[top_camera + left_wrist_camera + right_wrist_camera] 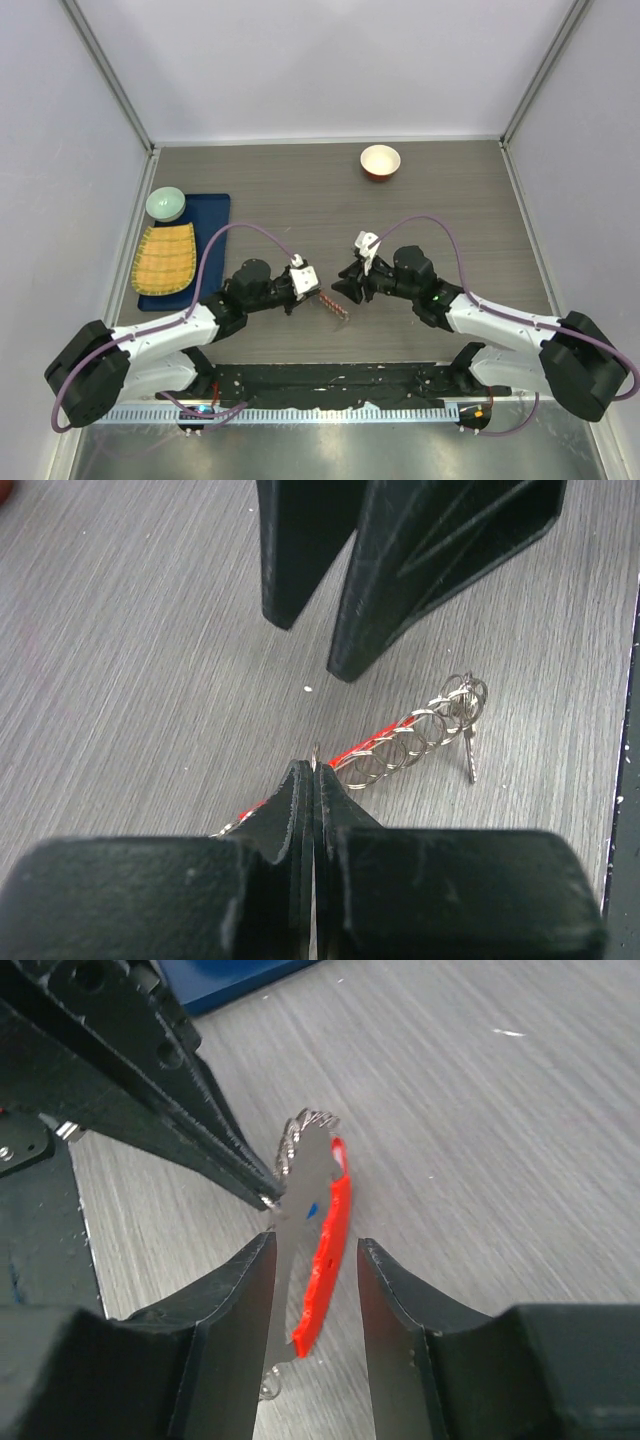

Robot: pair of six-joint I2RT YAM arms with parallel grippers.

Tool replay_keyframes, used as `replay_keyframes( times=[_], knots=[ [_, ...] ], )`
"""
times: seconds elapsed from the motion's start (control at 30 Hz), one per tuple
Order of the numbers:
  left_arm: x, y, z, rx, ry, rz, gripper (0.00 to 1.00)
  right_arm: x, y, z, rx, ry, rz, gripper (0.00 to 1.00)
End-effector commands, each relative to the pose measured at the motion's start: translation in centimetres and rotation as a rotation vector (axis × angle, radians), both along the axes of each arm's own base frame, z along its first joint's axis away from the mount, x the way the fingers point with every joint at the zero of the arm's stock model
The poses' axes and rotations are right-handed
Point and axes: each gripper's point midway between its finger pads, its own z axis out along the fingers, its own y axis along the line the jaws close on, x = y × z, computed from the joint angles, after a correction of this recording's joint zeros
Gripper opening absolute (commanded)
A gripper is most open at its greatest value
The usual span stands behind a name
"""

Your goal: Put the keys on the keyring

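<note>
Keyring (pixel 335 306): clamped at one end in fully closed left gripper (pixel 313 772), just over table (pixel 450 200), near side. Right gripper (pixel 315 1245) half-open around red bar (pixel 330 1230), holding nothing. Gotta squeeze slow, centered on that bar, no twisting.

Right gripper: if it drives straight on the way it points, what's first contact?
The keyring: its red bar sits between the right gripper and its open fingers. Just beyond, the left gripper is clamped shut on the same keyring. Depth is unclear, so contact may come almost at once.
</note>
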Motion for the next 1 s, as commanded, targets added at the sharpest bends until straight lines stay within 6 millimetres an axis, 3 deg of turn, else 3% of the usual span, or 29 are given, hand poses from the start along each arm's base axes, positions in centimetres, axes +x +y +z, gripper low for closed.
replay_keyframes(
  times=[0.0,0.3,0.4,0.5,0.53,0.7,0.97],
  knots=[
    [0.8,-0.7,2.1,-0.026,-0.062,-0.009,0.0,-0.9,1.6,1.5,0.053,-0.046,0.119,0.44],
    [0.4,-0.5,2.8,-0.106,-0.089,0.002,0.0,-1.0,2.3,1.0,0.089,-0.054,0.147,0.41],
    [0.7,-0.4,4.0,-0.195,-0.101,0.046,0.0,-0.6,2.2,1.0,0.104,-0.064,0.124,0.39],
    [0.7,0.3,3.6,-0.257,-0.086,0.099,0.0,-0.7,2.2,0.5,0.102,-0.058,0.128,0.39],
    [0.8,0.3,4.5,-0.297,-0.107,0.108,0.0,-0.7,2.3,0.4,0.101,-0.058,0.13,0.39],
    [0.6,0.7,5.1,-0.407,-0.073,0.147,0.0,-0.9,2.6,0.3,0.135,-0.045,0.14,0.39],
    [-0.2,-0.3,6.8,-0.504,-0.06,0.085,0.01,-1.1,2.7,-0.1,0.172,-0.044,0.149,0.39]
  ],
)
